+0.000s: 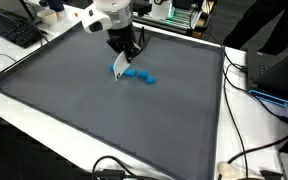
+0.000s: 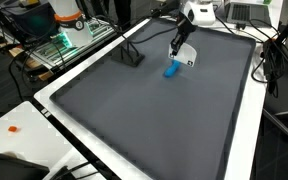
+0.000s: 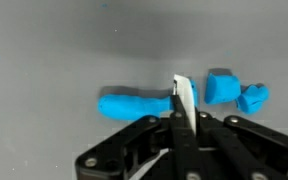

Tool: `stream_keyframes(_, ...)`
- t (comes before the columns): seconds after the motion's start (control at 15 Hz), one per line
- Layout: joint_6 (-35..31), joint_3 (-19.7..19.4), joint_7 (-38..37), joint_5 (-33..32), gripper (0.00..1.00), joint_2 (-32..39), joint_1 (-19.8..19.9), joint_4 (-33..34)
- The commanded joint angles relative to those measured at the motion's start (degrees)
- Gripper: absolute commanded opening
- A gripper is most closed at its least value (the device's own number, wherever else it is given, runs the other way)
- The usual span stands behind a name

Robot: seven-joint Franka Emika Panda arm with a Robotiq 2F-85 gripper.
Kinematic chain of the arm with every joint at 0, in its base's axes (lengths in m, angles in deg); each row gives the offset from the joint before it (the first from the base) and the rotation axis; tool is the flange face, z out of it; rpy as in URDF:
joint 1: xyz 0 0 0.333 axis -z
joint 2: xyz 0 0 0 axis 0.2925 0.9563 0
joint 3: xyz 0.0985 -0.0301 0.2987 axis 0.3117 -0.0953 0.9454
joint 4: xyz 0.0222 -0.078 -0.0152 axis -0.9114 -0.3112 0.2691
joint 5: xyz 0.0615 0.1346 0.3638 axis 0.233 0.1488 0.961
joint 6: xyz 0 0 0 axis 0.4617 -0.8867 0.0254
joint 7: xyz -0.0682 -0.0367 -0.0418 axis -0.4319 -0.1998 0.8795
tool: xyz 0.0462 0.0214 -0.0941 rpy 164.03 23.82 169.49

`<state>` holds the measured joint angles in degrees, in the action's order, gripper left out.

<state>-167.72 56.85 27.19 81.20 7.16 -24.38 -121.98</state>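
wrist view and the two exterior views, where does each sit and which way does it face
Exterior view: high beyond one edge of the grey mat, looking down across it; arm and gripper at the far side.
Exterior view: high off a corner, looking diagonally; arm far off.
Wrist view: on the wrist, looking down; black fingers pinch a white blade.
Shared: all show the blue pieces.

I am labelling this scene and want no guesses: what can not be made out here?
Wrist view: the gripper hides the held end of the white tool, so its kind is unclear.
Wrist view: the tool covers its contact with the long blue piece.
Exterior view: the blue pieces are too small to count.
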Motion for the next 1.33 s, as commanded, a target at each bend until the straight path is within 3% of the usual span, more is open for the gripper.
stream_keyframes(0.0,0.09,-0.05,-0.43,-1.42,0.01,1.51,0.1,0.36)
stream_keyframes(1.27,-0.63,0.53,0.76,-2.7,0.01,4.98,-0.01,-0.51)
